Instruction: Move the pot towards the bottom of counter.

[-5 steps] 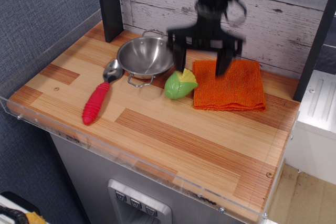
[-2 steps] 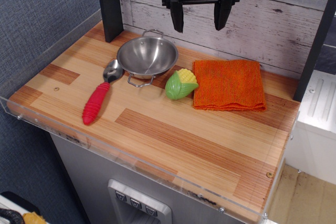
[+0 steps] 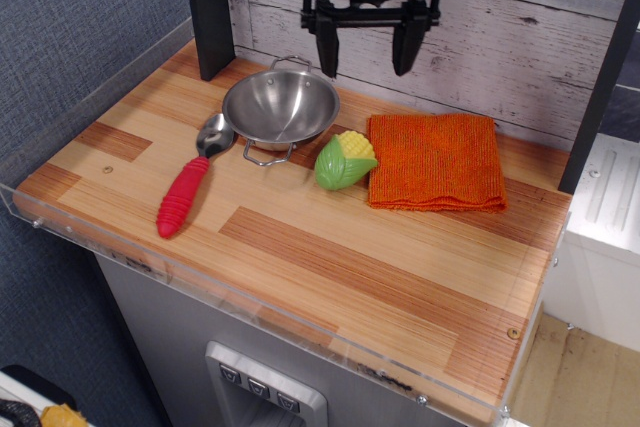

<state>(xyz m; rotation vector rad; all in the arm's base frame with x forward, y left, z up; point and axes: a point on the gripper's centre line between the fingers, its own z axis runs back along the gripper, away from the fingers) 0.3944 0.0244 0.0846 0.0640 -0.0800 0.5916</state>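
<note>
Counter [image 3: 330,267] planks lie bare along the near edge behind the clear acrylic lip. Toward the left edge a red-handled spoon [image 3: 190,187] lies slantwise, its bowl touching or nearly touching the pot [image 3: 280,107]. That pot sits upright near the far left corner, just in front of the dark post [image 3: 208,7]. Right of it a toy corn [image 3: 344,160] rests against an orange cloth [image 3: 435,162]. Above the far edge, the gripper [image 3: 366,52] hangs with jaws spread wide, holding nothing.
</note>
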